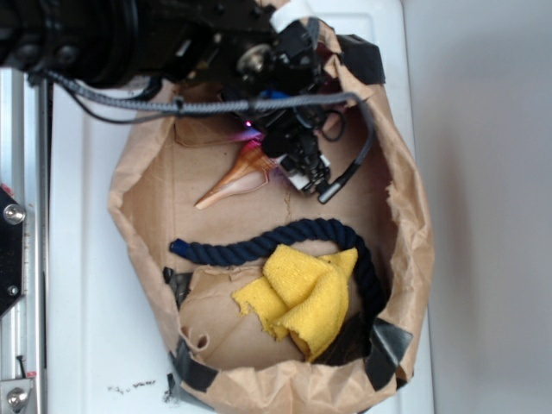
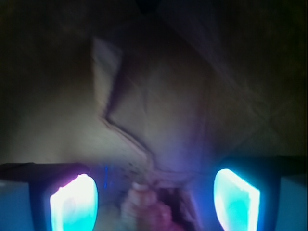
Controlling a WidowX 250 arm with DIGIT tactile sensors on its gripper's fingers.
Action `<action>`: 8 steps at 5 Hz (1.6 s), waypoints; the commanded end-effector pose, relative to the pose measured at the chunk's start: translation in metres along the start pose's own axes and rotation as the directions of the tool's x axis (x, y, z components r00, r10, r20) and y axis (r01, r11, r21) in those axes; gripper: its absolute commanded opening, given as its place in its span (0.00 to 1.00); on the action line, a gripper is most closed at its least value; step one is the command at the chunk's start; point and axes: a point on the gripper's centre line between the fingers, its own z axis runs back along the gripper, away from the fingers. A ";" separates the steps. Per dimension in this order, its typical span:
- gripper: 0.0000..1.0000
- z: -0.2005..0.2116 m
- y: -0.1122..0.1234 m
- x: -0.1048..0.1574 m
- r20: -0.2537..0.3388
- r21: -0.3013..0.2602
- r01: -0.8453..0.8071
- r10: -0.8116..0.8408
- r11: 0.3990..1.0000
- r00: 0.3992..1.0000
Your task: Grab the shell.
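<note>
- The black gripper is seen low inside the crumpled brown paper bag, and its two glowing blue-lit fingers are held wide apart in the wrist view, with nothing clamped between them.
- The small spiral seashell, orange-tan and ribbed at its wide end and tapering to a cream point, is lying on the bag floor; its wide end is just beside the fingers, and its point is aimed toward 8 o'clock from the gripper.
- In the wrist view a blurred pinkish shape is seen between the fingers at 6 o'clock; it is probably the shell's wide end, though this cannot be confirmed.
- Contact between fingers and shell cannot be told from either view.
- A risk is judged: if the fingers are closed on the ribbed, rounded end alone, the shell could be squeezed out and skid along the paper.
- Loose paper folds could also be pinched together with it.
- A dark navy twisted rope is curved at 6 o'clock, with a folded yellow terry cloth beyond it.
- The bag is patched with black tape and is laid on a white tabletop; a metal rail is seen at 9 o'clock.
</note>
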 end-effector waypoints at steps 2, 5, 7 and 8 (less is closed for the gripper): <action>0.00 0.011 -0.002 -0.019 0.095 -0.023 0.135 -0.132 0.991 0.987; 0.00 0.016 -0.002 -0.014 0.084 -0.027 0.094 -0.091 0.995 0.992; 0.00 0.090 -0.016 0.000 0.035 -0.124 0.043 -0.039 0.991 0.999; 0.00 0.114 -0.025 0.004 0.016 -0.109 0.058 -0.056 0.992 0.998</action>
